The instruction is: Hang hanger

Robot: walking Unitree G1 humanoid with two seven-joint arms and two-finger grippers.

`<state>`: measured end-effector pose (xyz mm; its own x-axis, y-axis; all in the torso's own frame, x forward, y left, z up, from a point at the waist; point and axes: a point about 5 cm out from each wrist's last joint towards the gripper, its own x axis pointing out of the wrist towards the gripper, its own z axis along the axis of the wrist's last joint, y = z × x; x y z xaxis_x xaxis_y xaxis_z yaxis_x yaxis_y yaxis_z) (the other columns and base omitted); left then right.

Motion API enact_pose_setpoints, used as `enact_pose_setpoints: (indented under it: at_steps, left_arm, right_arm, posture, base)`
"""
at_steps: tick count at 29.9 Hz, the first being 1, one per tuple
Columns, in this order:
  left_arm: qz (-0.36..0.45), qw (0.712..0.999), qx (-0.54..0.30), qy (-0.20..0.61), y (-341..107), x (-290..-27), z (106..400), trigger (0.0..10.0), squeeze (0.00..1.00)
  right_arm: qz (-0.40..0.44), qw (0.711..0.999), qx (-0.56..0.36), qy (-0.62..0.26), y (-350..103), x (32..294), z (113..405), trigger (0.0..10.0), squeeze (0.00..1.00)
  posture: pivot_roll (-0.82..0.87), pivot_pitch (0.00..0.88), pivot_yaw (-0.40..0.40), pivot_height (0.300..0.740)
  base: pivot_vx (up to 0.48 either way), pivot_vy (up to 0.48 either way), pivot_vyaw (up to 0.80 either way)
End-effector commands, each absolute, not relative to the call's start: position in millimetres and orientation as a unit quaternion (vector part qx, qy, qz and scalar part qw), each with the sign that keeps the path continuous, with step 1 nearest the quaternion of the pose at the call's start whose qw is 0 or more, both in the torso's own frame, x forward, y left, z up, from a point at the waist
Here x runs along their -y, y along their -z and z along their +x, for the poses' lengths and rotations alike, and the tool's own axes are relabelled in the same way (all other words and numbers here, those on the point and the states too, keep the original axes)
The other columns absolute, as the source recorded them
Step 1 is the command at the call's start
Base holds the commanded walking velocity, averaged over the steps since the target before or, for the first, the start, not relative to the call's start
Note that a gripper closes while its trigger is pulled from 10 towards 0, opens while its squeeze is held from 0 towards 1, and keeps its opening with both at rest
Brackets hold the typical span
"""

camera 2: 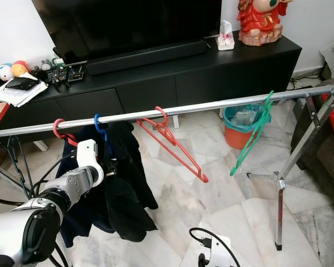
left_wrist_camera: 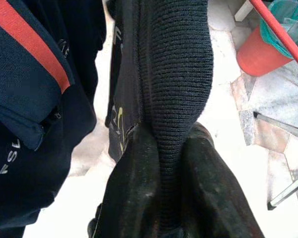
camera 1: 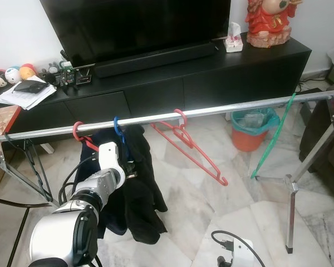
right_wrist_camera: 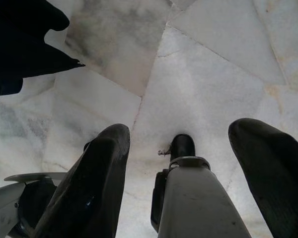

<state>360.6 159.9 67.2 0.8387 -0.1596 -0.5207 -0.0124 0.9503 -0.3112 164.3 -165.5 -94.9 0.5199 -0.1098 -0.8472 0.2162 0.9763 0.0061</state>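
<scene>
1. Left eye view shows the blue hanger (camera 1: 118,131) hooked over the metal rail (camera 1: 222,109), a black garment (camera 1: 134,183) draped from it; judging by the hook over the bar, the hanging itself looks done.
2. The left gripper (left_wrist_camera: 171,163) is at that garment just below the rail. In the left wrist view its two black fingers (left_wrist_camera: 134,198) are pinched together on a fold of ribbed black knit, probably to steady the cloth while the hook settles.
3. A navy garment with a red stripe (left_wrist_camera: 30,74) hangs just beside it, under the red hook (camera 1: 77,131).
4. Further along the rail, an empty red hanger (camera 1: 192,147) and a green hanger (camera 1: 273,136) dangle tilted, well apart.
5. The right gripper (right_wrist_camera: 181,163) hangs idle, fingers spread, nothing between them, pointed at the marble floor (right_wrist_camera: 203,74).
6. Hard to tell: the blue hanger's shoulders are buried in cloth, so whether the garment sits evenly cannot be seen. The rail's left end runs out of frame.
</scene>
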Motion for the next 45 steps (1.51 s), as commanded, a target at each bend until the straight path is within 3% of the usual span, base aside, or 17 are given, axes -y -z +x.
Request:
enact_pose_setpoints:
  at_steps: [1, 13, 24, 32, 34, 35, 36, 37, 45]
  left_arm:
    - [-0.137, 0.943, -0.303, 0.024, -58, -171, 354, 0.0, 0.0]
    - [-0.128, 0.946, -0.297, 0.013, -59, -174, 354, 0.0, 0.0]
    - [-0.089, 0.974, -0.206, 0.043, -78, -179, 364, 0.0, 0.0]
    - [-0.084, 0.986, -0.128, 0.063, -71, -181, 351, 0.0, 0.0]
    - [-0.068, 0.989, -0.112, 0.072, -66, -180, 344, 5.4, 0.0]
    - [-0.062, 0.99, -0.106, 0.073, -64, -181, 341, 7.4, 0.0]
    - [-0.062, 0.99, -0.106, 0.073, -64, -181, 341, 7.4, 0.0]
    - [-0.063, 0.99, -0.102, 0.075, -63, -181, 339, 10.0, 0.0]
    - [-0.025, 0.992, -0.089, 0.087, -47, -189, 310, 10.0, 0.0]
  right_arm:
    - [0.061, 0.866, -0.487, 0.094, 97, 162, 160, 10.0, 0.0]
    - [0.061, 0.866, -0.486, 0.095, 97, 162, 160, 10.0, 0.0]
    - [0.06, 0.868, -0.485, 0.093, 96, 163, 161, 10.0, 0.0]
    - [0.053, 0.87, -0.482, 0.089, 95, 166, 164, 10.0, 0.0]
    - [0.05, 0.871, -0.481, 0.087, 95, 167, 165, 10.0, 0.0]
    - [0.049, 0.871, -0.48, 0.086, 94, 168, 165, 10.0, 0.0]
    - [0.049, 0.871, -0.48, 0.086, 94, 168, 165, 10.0, 0.0]
    - [0.049, 0.871, -0.48, 0.086, 94, 168, 165, 10.0, 0.0]
    - [0.041, 0.873, -0.48, 0.08, 93, 171, 167, 10.0, 0.0]
  posture:
    - [0.0, 0.0, 0.147, 0.74]
    - [0.0, 0.0, 0.147, 0.74]
    - [0.0, 0.0, 0.135, 0.74]
    - [0.01, 0.0, 0.111, 0.74]
    - [0.01, 0.0, 0.104, 0.74]
    - [0.01, 0.0, 0.101, 0.74]
    - [0.01, 0.0, 0.101, 0.74]
    - [0.01, 0.0, 0.101, 0.74]
    - [0.03, 0.0, 0.075, 0.74]
  base:
    - [0.0, 0.0, 0.0]
    - [0.0, 0.0, 0.0]
    - [0.0, 0.0, 0.0]
    - [0.0, 0.0, 0.0]
    - [0.0, 0.0, 0.0]
    - [0.0, 0.0, 0.0]
    - [0.0, 0.0, 0.0]
    - [0.0, 0.0, 0.0]
    - [0.0, 0.0, 0.0]
